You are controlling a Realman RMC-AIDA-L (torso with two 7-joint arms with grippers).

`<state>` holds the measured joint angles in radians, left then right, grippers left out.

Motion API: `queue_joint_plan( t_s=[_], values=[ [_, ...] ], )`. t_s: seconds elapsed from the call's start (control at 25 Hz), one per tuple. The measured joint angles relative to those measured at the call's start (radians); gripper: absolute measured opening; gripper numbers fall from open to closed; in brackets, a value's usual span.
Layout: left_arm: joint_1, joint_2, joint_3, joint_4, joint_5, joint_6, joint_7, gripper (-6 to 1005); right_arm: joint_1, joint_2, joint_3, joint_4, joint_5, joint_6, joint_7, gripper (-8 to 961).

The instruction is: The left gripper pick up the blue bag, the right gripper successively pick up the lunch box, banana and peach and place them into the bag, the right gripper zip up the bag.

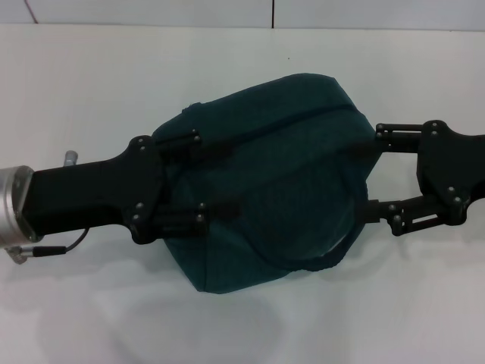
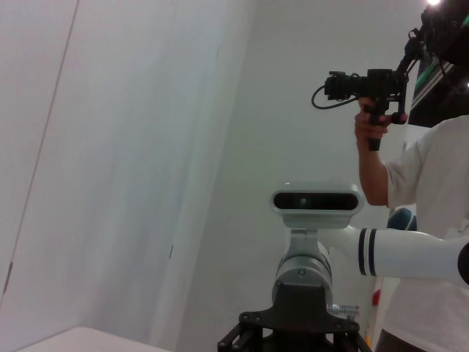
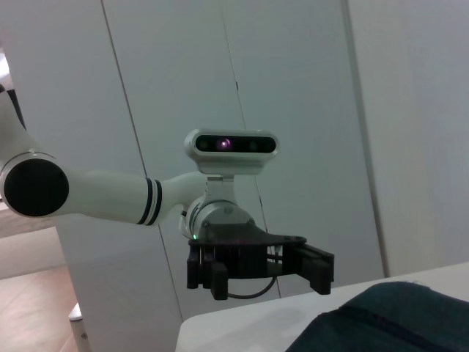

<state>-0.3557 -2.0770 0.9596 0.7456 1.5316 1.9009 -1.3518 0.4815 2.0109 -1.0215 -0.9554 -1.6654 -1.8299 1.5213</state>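
On the white table (image 1: 91, 98), seen from the head camera, the blue bag (image 1: 265, 182) lies between both grippers. The left gripper (image 1: 198, 178) reaches in with its jaws spread wide across the bag's near end, hovering above it. The right gripper (image 1: 377, 171) sits at the opposite end, jaws also apart, likely by the zipper's end. No lunch box, banana or peach shows, so they are probably inside.

Left wrist camera: the robot's right arm and a person (image 2: 429, 220) filming.

Right wrist camera: the bag's edge (image 3: 388, 323) shows, with the left gripper (image 3: 264, 275) beyond it, open.
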Motion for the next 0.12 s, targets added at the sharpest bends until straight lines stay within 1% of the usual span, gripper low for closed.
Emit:
queue_joint_plan(
  t_s=[0.12],
  values=[
    [0.001,0.0,0.0,0.0,0.0,0.0,0.0,803,0.0,0.0,0.001,0.0,-0.001,0.0,0.0,876]
  ],
)
